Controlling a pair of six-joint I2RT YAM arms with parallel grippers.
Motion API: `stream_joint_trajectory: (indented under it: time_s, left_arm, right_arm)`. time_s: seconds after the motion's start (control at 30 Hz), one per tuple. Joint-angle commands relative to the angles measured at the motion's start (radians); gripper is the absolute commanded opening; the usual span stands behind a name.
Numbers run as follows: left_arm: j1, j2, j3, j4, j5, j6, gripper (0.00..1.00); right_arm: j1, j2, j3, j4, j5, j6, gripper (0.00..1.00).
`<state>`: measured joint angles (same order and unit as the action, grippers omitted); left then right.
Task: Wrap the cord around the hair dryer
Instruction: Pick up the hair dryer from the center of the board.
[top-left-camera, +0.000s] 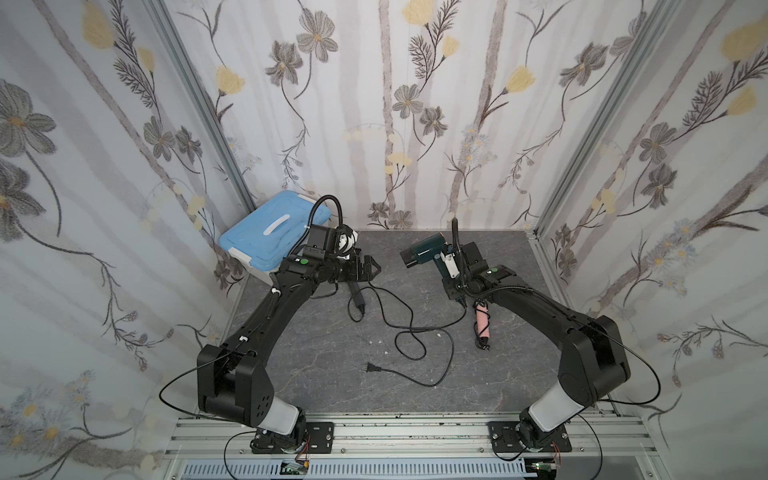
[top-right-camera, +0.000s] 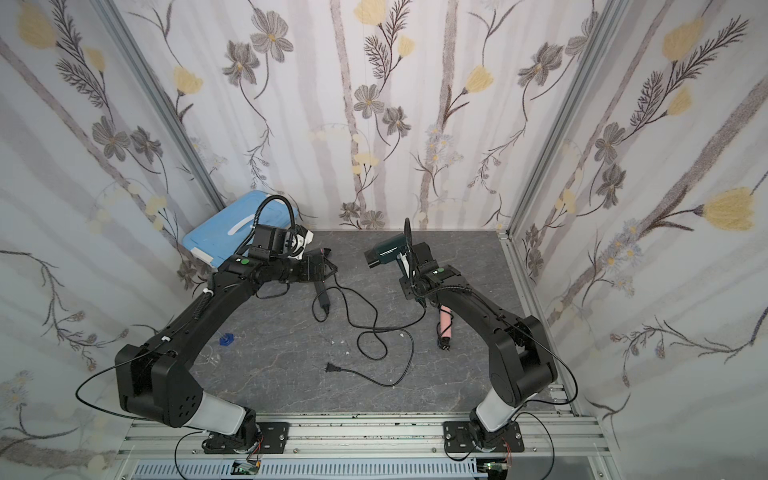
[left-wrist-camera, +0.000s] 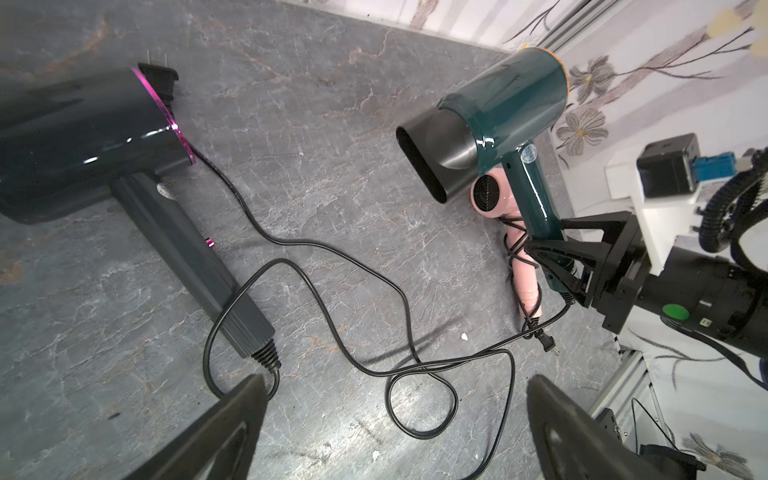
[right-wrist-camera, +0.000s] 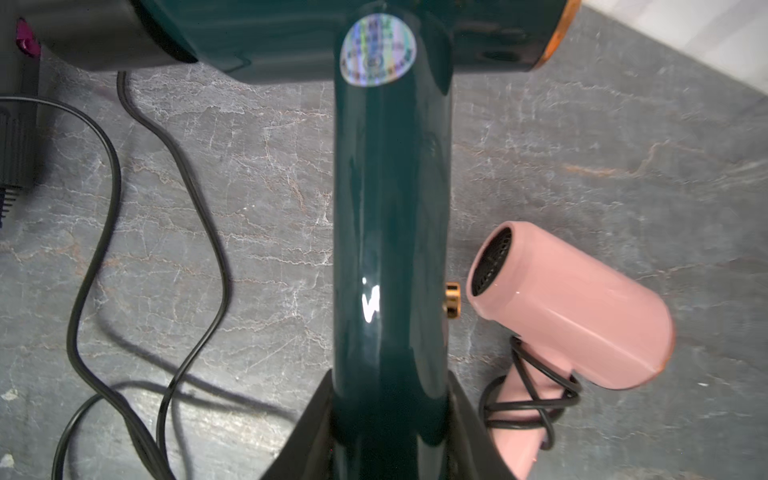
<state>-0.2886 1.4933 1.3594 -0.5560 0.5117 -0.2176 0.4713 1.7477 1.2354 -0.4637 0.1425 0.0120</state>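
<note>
The teal hair dryer (top-left-camera: 424, 249) is held in the air over the far right part of the tabletop (top-left-camera: 332, 386). Its handle is pinched near the lower end by the right hand (left-wrist-camera: 548, 245), while the left hand (left-wrist-camera: 397, 382) is spread wide and empty above the black hair dryer (left-wrist-camera: 83, 137). Some troubles can be expected from here. The cord (top-left-camera: 415, 330) lies in loose loops between the arms and seems to cross the cord of the black dryer, so a pull could drag that dryer or make a knot. The glossy handle is gripped far from the heavy head, so it may turn in the grip. Turns could also be laid over the gripping fingers. The nozzle is pointed toward the left arm's side, and the barrel is kept about level. The handle's long axis runs back into the right hand, above the pink hair dryer (right-wrist-camera: 573, 307), which is already wrapped.
</note>
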Motion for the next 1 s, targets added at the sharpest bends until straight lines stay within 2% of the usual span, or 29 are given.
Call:
stream_joint_trajectory:
  time_s: [0.0, 0.17, 0.4, 0.67, 0.97]
  left_arm:
    - [0.007, 0.0, 0.04, -0.032, 0.097, 0.061, 1.0]
    - [0.009, 0.011, 0.087, -0.084, 0.224, 0.145, 1.0]
    - [0.011, 0.006, 0.156, -0.136, 0.388, 0.285, 1.0]
    - [0.01, 0.003, 0.162, -0.21, 0.584, 0.448, 1.0]
    - [0.0, 0.026, 0.184, -0.234, 0.716, 0.475, 1.0]
  right_arm:
    - [0.014, -0.079, -0.038, 0.129, 0.049, -0.15, 0.0]
    - [0.059, -0.256, -0.155, 0.276, 0.06, -0.381, 0.0]
    - [0.078, -0.395, -0.211, 0.324, -0.102, -0.637, 0.0]
    - [0.138, -0.457, -0.218, 0.285, -0.187, -0.745, 0.0]
    - [0.18, -0.481, -0.213, 0.273, -0.215, -0.799, 0.0]
